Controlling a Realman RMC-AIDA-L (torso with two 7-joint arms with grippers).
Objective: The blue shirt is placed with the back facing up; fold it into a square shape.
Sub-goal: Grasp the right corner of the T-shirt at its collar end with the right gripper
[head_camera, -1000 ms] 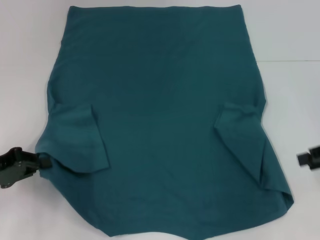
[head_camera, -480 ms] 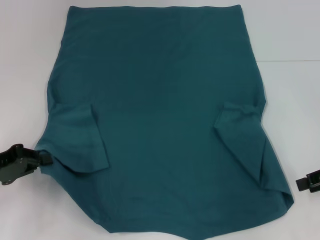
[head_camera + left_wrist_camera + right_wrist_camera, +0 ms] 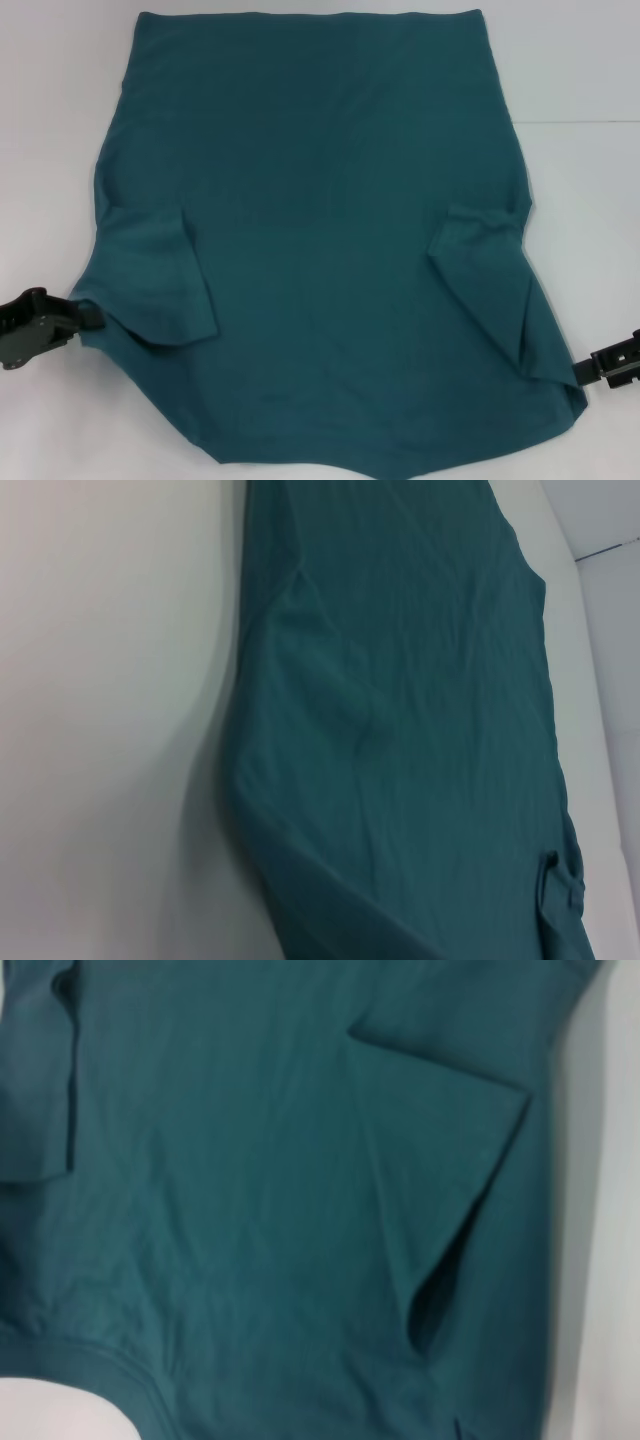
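On white table [image 3: 50, 120], lay shirt [image 3: 320, 230], plain teal, sleeves folded in. Touched its edges: left gripper [image 3: 88, 316], right gripper [image 3: 583, 366]; finger state unclear.

The head view looks steeply down from above onto the whole shirt [image 3: 320, 250] on the table [image 3: 580, 60]. Each wrist view looks from close at its own side of the shirt, sharing with the head view that side's folded sleeve.
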